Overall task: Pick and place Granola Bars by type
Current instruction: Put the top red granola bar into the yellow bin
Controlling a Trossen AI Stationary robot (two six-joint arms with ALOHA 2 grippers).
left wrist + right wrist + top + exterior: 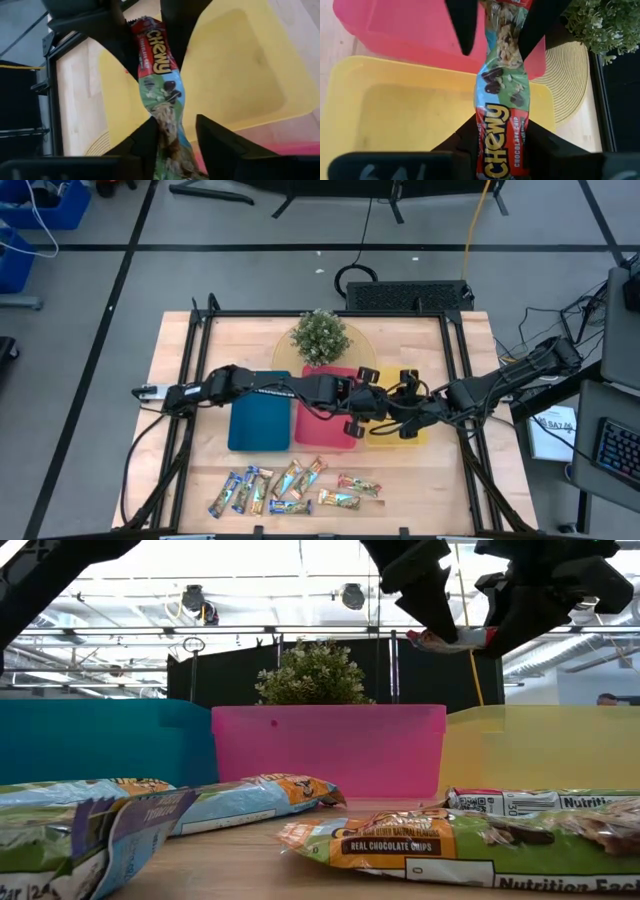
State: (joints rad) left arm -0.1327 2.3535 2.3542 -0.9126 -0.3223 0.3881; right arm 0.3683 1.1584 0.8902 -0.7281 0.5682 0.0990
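Red and green foil marks the wrapped bar (pixel 162 90) stretched between the two grippers, above the yellow tray (pixel 412 435) near its border with the pink tray (pixel 322 430). The right gripper (pixel 502 142) pinches the red end printed with the brand name, its fingers (pixel 465 137) pressed against the wrapper on both sides. The left gripper (pixel 175 137) has the green end between its fingers (pixel 220 142); one finger touches the wrapper while the other stands a little off it (so its clamp looks loosened, though I cannot tell for sure whether it has let go). In the level view across the table the bar hangs in the air above the tray walls, held flat between the two dark tools. The blue tray (pixel 260 423) sits left of the pink one, all three side by side on the wooden table (pixel 175 360). The other bars (pixel 290 488) lie in a loose scatter on the table near its front edge, well apart from the grippers. A small potted plant (pixel 320 337) stands on a round woven mat (pixel 282 350) behind the trays
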